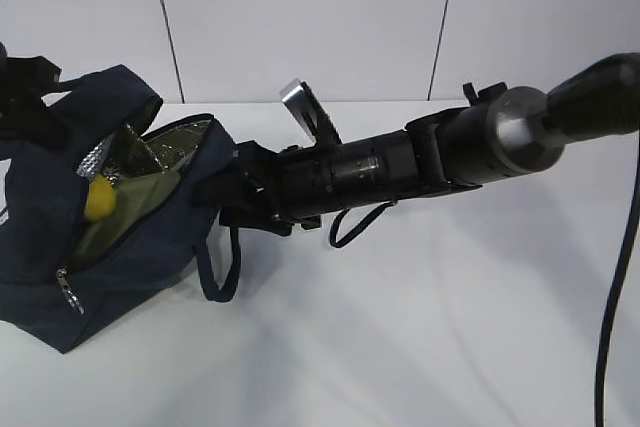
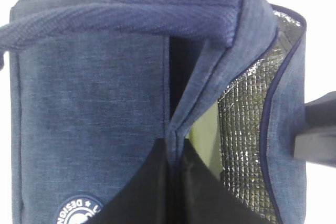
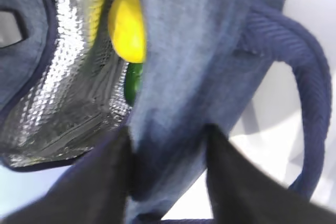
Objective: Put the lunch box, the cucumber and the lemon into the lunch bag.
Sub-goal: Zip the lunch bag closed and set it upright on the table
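The navy lunch bag (image 1: pixel 120 247) lies at the left with its mouth open, showing foil lining (image 1: pixel 150 152). Inside are the yellow lemon (image 1: pixel 98 197) and the sage-green lid of the lunch box (image 1: pixel 135 209). In the right wrist view the lemon (image 3: pixel 128 27) rests above the dark green cucumber (image 3: pixel 134 83), which is mostly hidden behind the bag wall. My right gripper (image 3: pixel 168 142) straddles and is closing on the bag's near wall (image 3: pixel 194 66); it also shows in the exterior view (image 1: pixel 228 197). My left gripper (image 2: pixel 176 142) is shut on a fold of the bag's fabric (image 2: pixel 94 103) beside the lid (image 2: pixel 205 132).
The bag's loop handles hang loose (image 1: pixel 218 272) (image 2: pixel 131 17) (image 3: pixel 307 93). The zipper pull (image 1: pixel 68 287) is at the bag's lower front. The right arm (image 1: pixel 430 152) spans the white table (image 1: pixel 420 327) from the right. A wall stands behind.
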